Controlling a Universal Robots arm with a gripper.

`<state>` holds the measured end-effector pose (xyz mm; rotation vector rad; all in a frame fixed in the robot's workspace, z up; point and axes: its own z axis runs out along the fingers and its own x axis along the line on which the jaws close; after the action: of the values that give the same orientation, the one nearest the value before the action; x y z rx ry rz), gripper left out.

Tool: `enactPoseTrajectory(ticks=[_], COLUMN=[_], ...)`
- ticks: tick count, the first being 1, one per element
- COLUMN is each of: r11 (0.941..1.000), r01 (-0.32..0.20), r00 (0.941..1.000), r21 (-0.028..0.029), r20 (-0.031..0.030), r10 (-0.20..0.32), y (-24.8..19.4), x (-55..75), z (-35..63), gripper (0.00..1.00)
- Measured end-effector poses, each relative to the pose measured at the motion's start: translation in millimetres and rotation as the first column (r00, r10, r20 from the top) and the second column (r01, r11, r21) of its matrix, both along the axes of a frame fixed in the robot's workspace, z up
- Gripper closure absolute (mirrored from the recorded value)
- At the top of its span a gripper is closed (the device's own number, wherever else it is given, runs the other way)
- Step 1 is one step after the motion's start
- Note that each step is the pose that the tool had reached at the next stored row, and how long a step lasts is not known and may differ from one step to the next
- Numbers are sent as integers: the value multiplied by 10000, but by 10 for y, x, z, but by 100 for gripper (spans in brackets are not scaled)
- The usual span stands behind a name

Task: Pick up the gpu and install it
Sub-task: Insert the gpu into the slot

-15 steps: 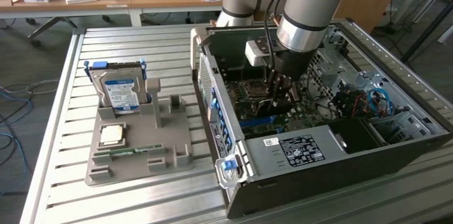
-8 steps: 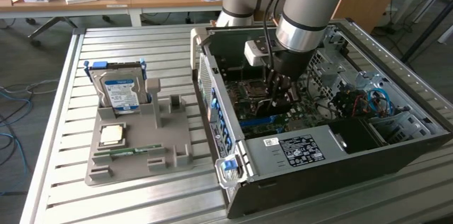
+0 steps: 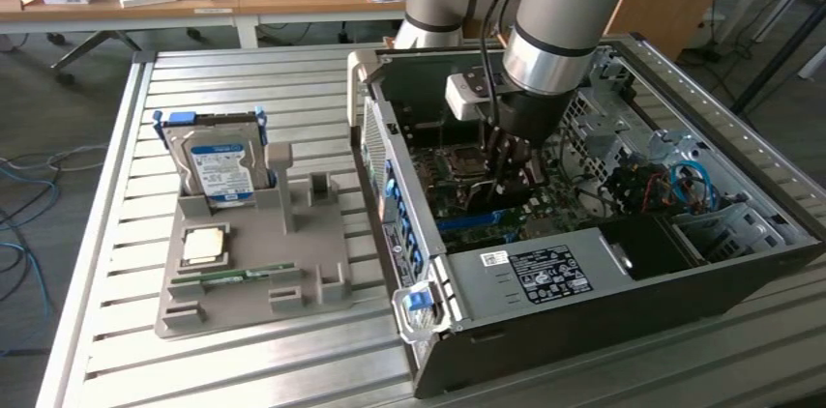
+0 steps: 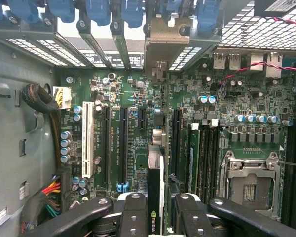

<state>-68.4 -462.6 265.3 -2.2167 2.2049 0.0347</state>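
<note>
I have one gpu (image 4: 154,197) edge-on between the two fingers (image 4: 133,210) of my gripper (image 4: 160,205), jaws closed on it. It stands upright over the motherboard (image 4: 133,98) inside the open computer case (image 3: 620,273). Outside on the slatted table (image 3: 103,234), one grey tray (image 3: 297,263) carries one hard drive (image 3: 220,168), one processor chip (image 3: 204,246) and one RAM stick (image 3: 239,276).

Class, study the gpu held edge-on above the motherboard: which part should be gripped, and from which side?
Pinch the gpu by its two flat faces near the upper edge, coming from above. It is thin and stands on edge over the motherboard, as the tool grips it.
</note>
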Motion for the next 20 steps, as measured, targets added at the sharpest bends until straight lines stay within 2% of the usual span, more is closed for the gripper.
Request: enactPoseTrajectory(ticks=[2,20], r11=[10000,9990], r01=[4,40], r00=[10000,10000], r21=[19,439], r20=[0,-1], r10=[-4,-40], y=[-2,-28], x=[0,0], z=[0,0], gripper=[74,74])
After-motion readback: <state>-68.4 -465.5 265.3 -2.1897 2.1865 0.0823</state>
